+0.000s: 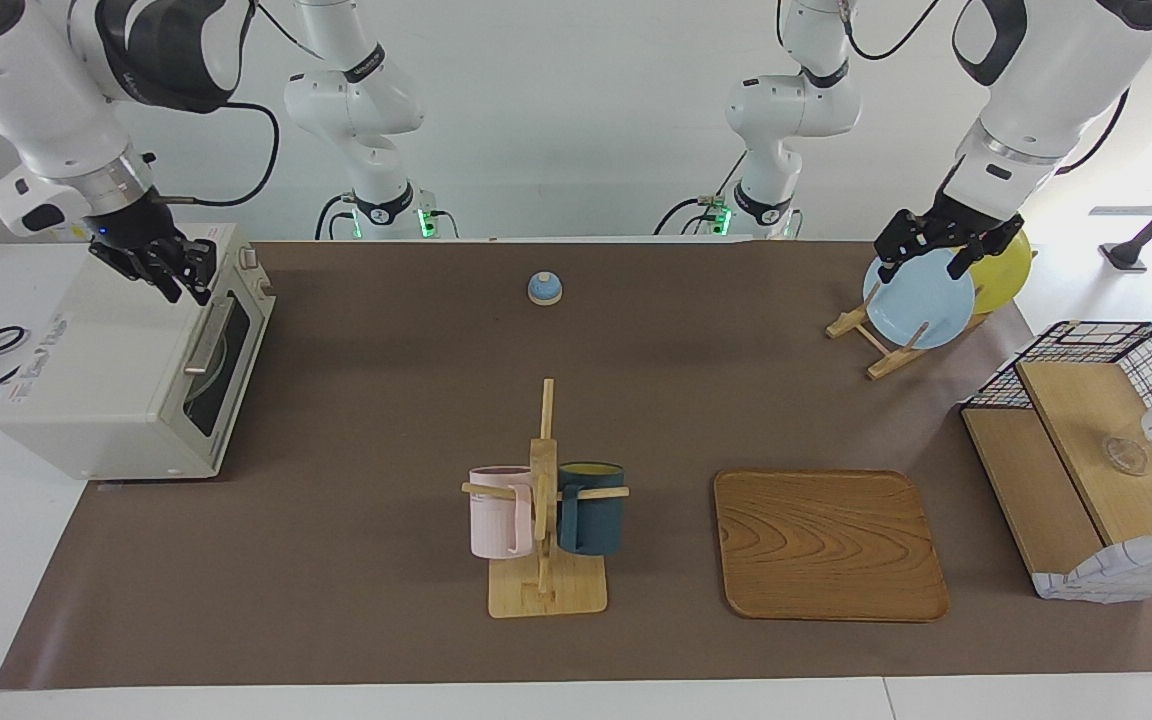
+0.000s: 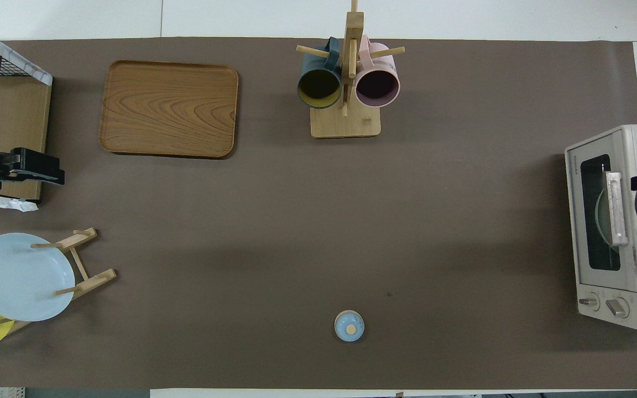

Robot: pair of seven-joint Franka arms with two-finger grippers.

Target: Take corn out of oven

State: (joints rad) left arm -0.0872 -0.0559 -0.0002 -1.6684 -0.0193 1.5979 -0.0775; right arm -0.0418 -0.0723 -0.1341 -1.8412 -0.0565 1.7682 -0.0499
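Facing view: oven point(image 1: 126, 365) door shut, corn unseen.

White jointed arms, black cables, black tools point(image 1: 939, 248)

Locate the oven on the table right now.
The oven sits at the right arm's end of the table, door shut, with the right claw over its top.

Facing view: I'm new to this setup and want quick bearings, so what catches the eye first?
The off-white oven, door shut, at the right arm's end of the table stands out, with the right gripper over its top beside the door handle. At the left arm's end, the left gripper hangs open over the blue plate on its rack. The mug stand sits mid-table, beside the wooden tray.
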